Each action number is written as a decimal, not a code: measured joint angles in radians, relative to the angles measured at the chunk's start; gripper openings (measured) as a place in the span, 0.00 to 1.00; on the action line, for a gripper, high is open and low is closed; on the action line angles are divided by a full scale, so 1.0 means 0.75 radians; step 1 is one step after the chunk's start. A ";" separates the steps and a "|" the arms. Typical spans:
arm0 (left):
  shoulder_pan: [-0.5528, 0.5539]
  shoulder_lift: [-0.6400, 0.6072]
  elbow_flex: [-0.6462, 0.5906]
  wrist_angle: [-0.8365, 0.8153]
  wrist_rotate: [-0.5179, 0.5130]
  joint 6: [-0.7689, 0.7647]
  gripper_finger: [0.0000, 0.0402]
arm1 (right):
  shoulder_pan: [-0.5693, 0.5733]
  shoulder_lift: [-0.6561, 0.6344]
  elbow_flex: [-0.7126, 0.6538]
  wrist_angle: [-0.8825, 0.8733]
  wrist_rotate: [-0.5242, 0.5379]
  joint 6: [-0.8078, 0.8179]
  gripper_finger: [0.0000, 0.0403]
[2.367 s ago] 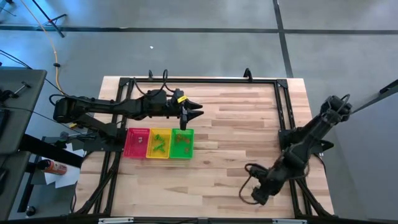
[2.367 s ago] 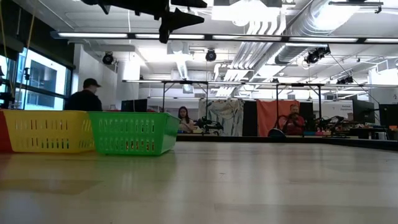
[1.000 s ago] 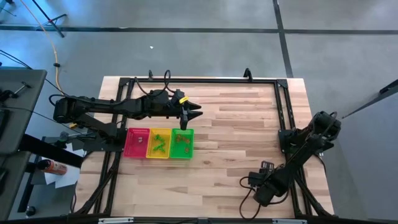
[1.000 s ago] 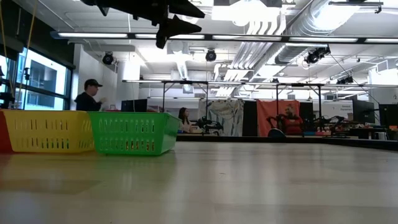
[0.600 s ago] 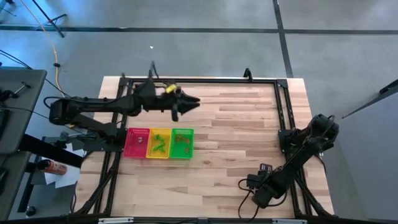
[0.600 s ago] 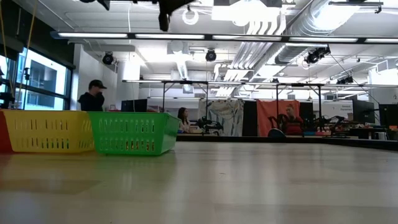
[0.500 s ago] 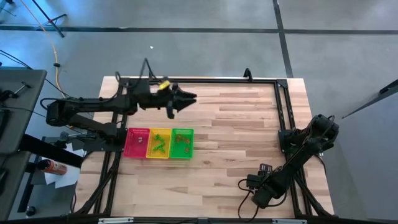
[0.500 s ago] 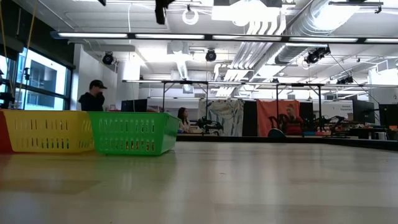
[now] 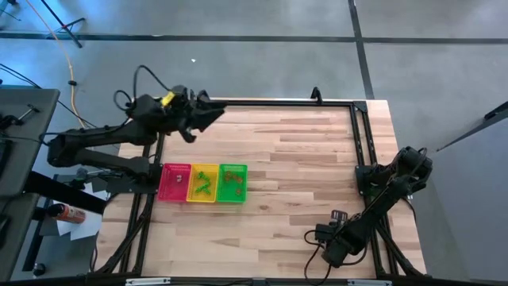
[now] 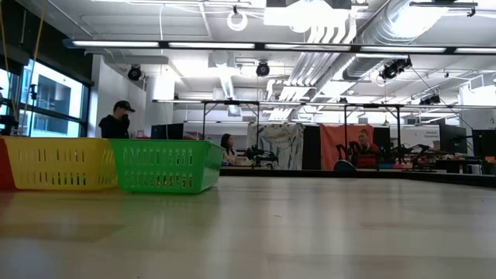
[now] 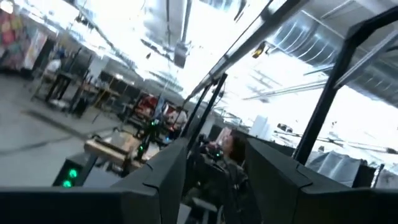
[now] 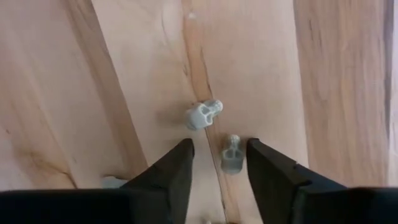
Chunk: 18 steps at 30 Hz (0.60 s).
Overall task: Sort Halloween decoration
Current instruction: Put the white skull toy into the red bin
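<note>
So the left hand (image 9: 208,111) swung off to 10 o'clock, fingers apart, empty; right hand (image 12: 219,163) now closing around 1 grey trinket (image 12: 232,153) on the tabletop (image 9: 302,159).

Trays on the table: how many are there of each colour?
Red tray: 1
Yellow tray: 1
Green tray: 1
Total: 3
</note>
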 joint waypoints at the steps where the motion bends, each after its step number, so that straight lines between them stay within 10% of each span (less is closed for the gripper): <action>1: 0.003 -0.019 0.000 -0.004 0.000 0.020 0.39 | 0.000 0.000 -0.001 0.000 0.000 0.002 0.33; 18: 0.003 -0.162 0.000 -0.004 -0.001 0.038 0.39 | -0.002 -0.026 -0.001 -0.005 -0.002 0.105 0.12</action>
